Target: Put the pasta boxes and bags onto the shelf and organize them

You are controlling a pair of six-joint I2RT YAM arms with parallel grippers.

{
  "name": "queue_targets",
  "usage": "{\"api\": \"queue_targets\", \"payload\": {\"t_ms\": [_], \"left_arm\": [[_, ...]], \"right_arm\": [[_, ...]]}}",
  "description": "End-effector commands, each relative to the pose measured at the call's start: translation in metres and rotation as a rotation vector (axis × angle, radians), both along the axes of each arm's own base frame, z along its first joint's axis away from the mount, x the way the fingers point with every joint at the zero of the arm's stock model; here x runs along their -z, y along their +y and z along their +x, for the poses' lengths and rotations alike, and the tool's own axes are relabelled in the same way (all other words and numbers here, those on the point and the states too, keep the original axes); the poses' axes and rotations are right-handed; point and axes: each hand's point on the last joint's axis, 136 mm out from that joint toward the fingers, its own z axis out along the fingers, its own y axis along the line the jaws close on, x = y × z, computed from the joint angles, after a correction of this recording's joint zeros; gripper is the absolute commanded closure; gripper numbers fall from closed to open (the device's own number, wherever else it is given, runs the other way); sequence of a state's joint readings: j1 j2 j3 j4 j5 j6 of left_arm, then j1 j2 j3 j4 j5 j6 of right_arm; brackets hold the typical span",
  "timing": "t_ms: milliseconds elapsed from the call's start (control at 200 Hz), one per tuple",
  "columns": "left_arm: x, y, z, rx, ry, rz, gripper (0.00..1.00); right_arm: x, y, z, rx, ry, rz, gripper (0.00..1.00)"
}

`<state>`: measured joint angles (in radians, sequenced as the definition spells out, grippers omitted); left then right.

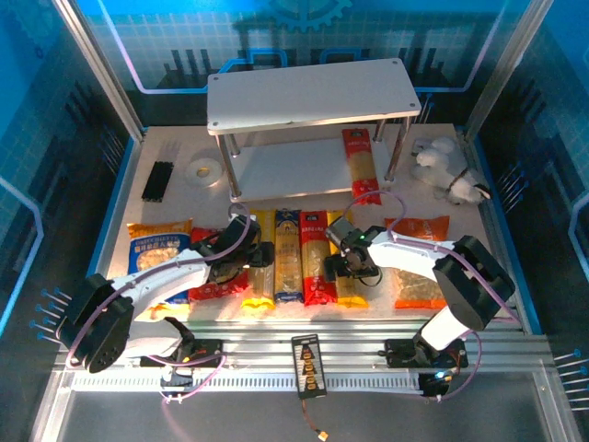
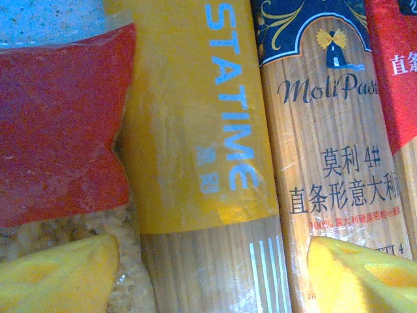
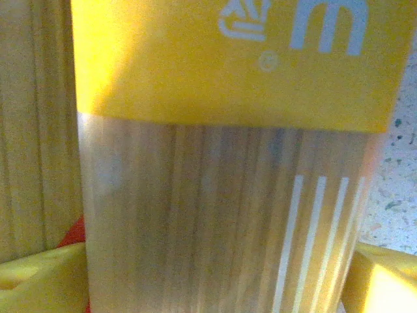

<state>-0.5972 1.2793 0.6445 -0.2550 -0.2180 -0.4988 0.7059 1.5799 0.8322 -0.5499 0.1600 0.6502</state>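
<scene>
I hold my left pincer (image 2: 212,280) low over the row of pasta lying flat on the surface (image 3: 399,182), jaws apart and gripping nothing. One finger (image 2: 58,277) sits over the red bag (image 2: 58,124) and the other over the blue-and-yellow pack (image 2: 332,163), so the left yellow pack (image 2: 195,130) lies between them. The packs lie side by side and touching, which leaves my fingers little room to get down at the edges.

My right pincer (image 3: 212,287) is spread wide across the right yellow pack (image 3: 221,215), a finger at each long edge. I cannot tell whether the pads touch its sides. I take it across its width because a long, narrow pack is easiest to grip that way.

The shelf (image 1: 276,97) stands at the far side, with one red pack (image 1: 361,166) lying lengthwise on its lower board. I judge most of the task is still undone.
</scene>
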Motion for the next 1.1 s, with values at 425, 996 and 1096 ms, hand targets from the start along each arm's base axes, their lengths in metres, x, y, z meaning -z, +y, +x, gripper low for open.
{"api": "queue_targets", "payload": {"t_ms": [425,996,1096], "left_arm": [[-0.004,0.000,0.004,-0.009,-0.008,-0.033,0.23],[-0.017,-0.003,0.007,-0.007,-0.034,-0.054,0.23],[-0.019,-0.003,0.007,-0.006,-0.039,-0.056,0.24]], "right_arm": [[0.001,-0.006,-0.006,0.011,0.020,0.023,0.61],[-0.111,-0.001,0.006,-0.024,-0.215,0.140,1.00],[-0.134,0.009,0.017,-0.046,-0.268,0.171,1.00]]}}
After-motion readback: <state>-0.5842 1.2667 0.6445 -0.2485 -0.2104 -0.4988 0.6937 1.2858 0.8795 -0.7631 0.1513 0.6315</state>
